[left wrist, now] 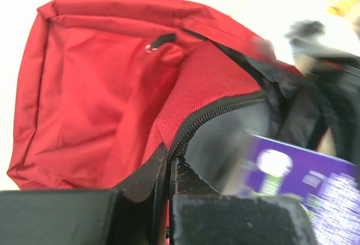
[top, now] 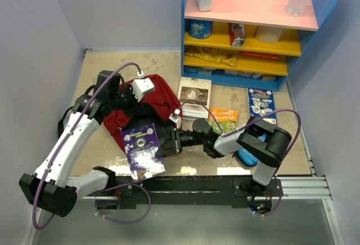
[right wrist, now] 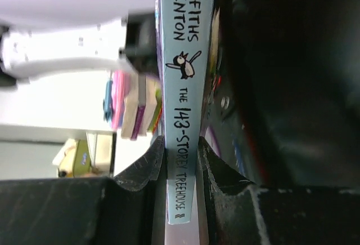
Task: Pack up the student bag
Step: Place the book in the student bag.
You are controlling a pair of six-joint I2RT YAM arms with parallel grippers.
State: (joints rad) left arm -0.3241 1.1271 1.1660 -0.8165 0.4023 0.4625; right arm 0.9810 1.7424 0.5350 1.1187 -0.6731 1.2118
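Your left gripper (left wrist: pixel 170 163) is pressed together on the fabric edge beside the zipper of the red backpack (left wrist: pixel 101 87). Only the left wrist view shows that pinch, along with the dark lining inside the open mouth and a blurred purple corner at the opening.

From above, the backpack (top: pixel 153 96) lies on the left half of the table (top: pixel 112 65), under your left arm. That view shows the purple book (top: pixel 143 150) tilted at the bag's near side, with your right gripper (top: pixel 169 142) holding it from the right.

The right wrist view adds what the overhead cannot: the jaws pinch the book's pale blue spine, which reads "The 143-Storey Treehouse".

Only the overhead shows three more books (top: pixel 194 96) lying to the right of the bag, in front of the blue shelf (top: pixel 259 79), and a blue pouch (top: pixel 246 158) under your right arm.
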